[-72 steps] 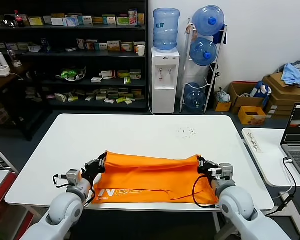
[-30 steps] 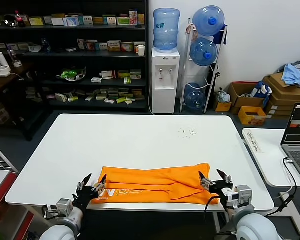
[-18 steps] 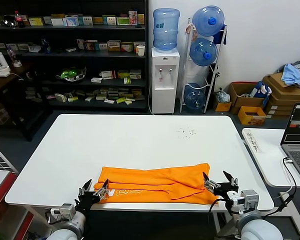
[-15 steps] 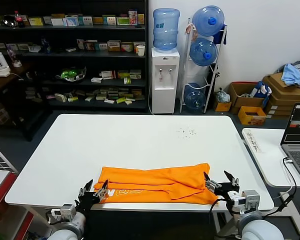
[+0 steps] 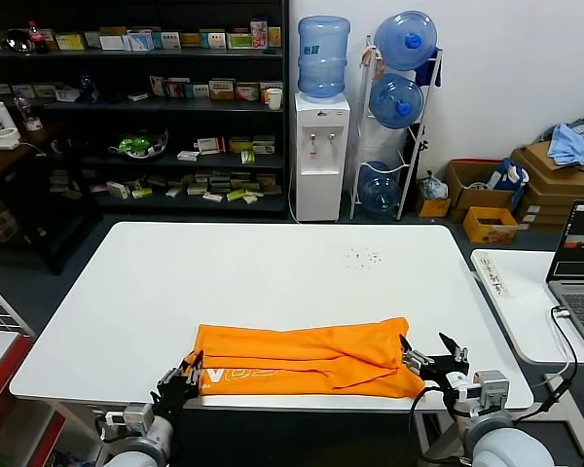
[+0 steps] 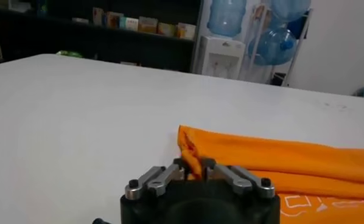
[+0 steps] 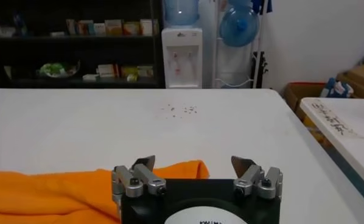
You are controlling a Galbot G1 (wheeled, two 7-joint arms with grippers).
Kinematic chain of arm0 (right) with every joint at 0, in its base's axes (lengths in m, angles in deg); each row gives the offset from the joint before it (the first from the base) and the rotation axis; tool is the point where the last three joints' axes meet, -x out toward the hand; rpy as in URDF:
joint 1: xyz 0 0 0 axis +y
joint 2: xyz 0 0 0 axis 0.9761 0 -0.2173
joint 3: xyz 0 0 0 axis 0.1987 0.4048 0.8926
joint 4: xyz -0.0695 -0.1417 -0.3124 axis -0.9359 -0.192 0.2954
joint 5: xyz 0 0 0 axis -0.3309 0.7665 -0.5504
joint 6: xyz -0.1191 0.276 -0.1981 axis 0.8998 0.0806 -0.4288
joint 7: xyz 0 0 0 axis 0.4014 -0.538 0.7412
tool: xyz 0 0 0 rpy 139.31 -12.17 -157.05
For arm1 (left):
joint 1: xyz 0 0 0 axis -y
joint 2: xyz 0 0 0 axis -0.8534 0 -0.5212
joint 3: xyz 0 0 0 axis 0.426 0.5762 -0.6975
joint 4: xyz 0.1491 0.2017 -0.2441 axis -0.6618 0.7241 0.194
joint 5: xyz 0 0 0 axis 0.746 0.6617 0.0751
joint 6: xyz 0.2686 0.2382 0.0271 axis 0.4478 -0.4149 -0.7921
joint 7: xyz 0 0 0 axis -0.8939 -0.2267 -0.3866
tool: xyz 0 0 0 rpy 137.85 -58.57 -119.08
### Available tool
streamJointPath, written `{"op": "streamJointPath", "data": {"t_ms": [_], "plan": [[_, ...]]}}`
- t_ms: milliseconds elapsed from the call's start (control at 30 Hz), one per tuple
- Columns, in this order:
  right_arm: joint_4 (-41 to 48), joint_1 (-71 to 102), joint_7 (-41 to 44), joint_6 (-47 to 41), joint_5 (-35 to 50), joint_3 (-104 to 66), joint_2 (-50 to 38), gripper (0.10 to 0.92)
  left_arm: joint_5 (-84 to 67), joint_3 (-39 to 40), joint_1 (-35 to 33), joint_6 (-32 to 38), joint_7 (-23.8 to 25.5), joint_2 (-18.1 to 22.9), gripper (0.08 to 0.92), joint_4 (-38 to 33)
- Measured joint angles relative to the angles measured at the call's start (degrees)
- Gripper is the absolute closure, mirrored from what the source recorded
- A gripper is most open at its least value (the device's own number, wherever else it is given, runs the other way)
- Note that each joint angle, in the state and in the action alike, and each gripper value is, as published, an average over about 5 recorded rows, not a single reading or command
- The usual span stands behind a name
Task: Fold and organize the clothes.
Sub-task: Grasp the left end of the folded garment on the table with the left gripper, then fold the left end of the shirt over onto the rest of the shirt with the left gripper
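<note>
White bench (image 5: 273,282) fills your head view, orange T-shirt (image 5: 302,358) folded into a band along its near edge, your left gripper (image 5: 180,381) closing at its left end, right gripper (image 5: 435,361) spread open just beside its right end, dark shelves (image 5: 136,107), water dispenser (image 5: 321,156) behind.

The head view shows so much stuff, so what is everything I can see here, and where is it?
T-shirt: one, bright orange with white lettering, folded into a long band near the front edge of the table.
Table: one, white, in front of the robot.
Water dispenser: one, white with a blue bottle on top, behind the table.
Bottle rack: one, holding blue water bottles, beside the dispenser.
Shelves: dark, stocked with small boxes, back left.
Laptop: one, on a side table at right.
Left gripper: at the shirt's left end, fingers closing.
Right gripper: at the shirt's right end, fingers open.
</note>
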Motion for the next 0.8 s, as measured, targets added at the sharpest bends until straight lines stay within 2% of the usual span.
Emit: {"op": "streamJointPath", "data": {"t_ms": [133,467,633,800], "plan": [[0.23,-0.31,0.05,0.10,-0.01,0.23,0.24,0.203,0.06,-0.20,-0.06,0.31,-0.22,0.25,0.874,-0.52],[1.21,-1.97,-0.06,0.08,-0.01,1.45,1.17,0.203,2.08,-2.67,1.21,-0.91,-0.79,-0.87,0.889,-3.94],[1.61,-3.28,-0.37,-0.03,0.13,2.42,1.41,0.203,4.81,-6.07,2.22,-2.47,-0.11,-3.62,0.889,-4.28],[2.02,-4.80,-0.67,-0.16,0.43,3.55,1.54,0.203,8.15,-10.68,2.76,-3.14,0.93,-8.11,0.889,-1.87]]}}
